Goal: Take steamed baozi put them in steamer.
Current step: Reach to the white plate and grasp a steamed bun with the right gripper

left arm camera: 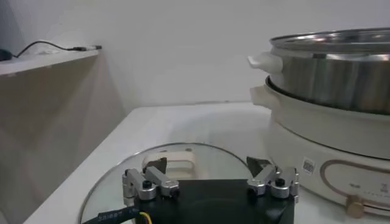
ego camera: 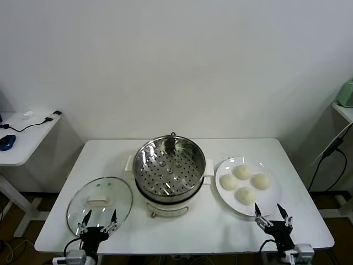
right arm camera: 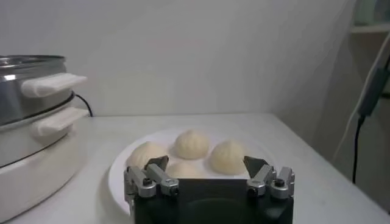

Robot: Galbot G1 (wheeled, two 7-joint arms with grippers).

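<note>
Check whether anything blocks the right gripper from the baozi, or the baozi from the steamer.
Nothing visible does. The right gripper, open, sits at the near rim of the white plate, with the four baozi just beyond. The steamer beside the plate is uncovered; the glass lid lies on its far side.

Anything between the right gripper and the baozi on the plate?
Nothing: in the head view only the plate's bare rim separates the open right gripper from the nearest baozi.

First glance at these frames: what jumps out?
The shiny steamer, uncovered and with nothing on its perforated tray, stands mid-table. On its right a white plate holds four baozi; on its left lies the glass lid. The left gripper and right gripper wait open at the near edge.
</note>
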